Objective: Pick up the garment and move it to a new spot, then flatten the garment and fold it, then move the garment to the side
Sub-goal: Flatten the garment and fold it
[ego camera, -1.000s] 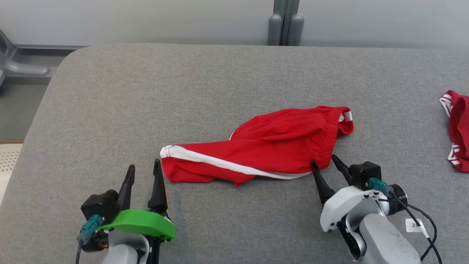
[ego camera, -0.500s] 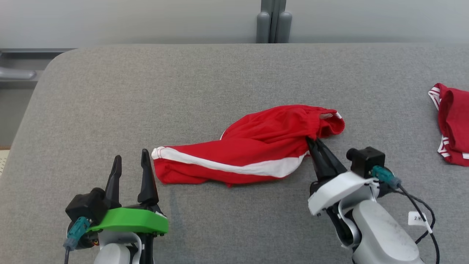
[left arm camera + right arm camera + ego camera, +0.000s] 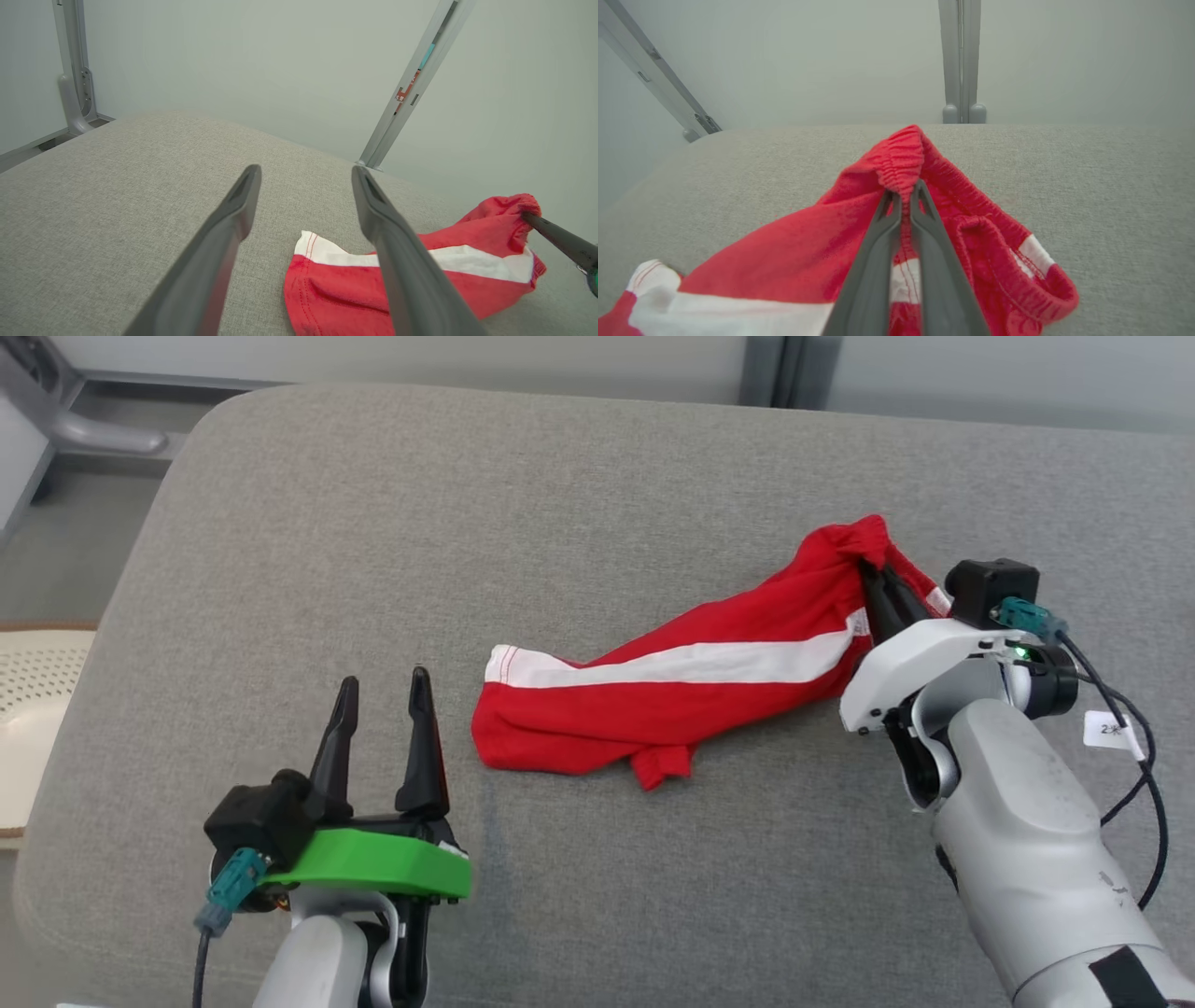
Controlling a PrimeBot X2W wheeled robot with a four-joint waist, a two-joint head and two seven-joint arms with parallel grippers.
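The garment (image 3: 691,691) is a pair of red shorts with a white side stripe, stretched across the grey padded table (image 3: 523,504). My right gripper (image 3: 878,574) is shut on its elastic waistband, which is bunched and lifted at the right end; the right wrist view shows the garment (image 3: 808,252) pinched at the tips of that gripper (image 3: 903,191). The leg end rests on the table at the left. My left gripper (image 3: 383,695) stands open just left of the leg hem, touching nothing. In the left wrist view the left gripper (image 3: 303,177) frames the garment (image 3: 420,270).
The table's rounded left edge drops to the floor. A grey metal frame post (image 3: 794,369) stands behind the table against a pale wall. A pale perforated object (image 3: 28,709) sits off the table's left side.
My right gripper shut on the waistband and lifted it up and away, stretching the shorts out. The head camera has shifted, so the second red garment at far right left the view.
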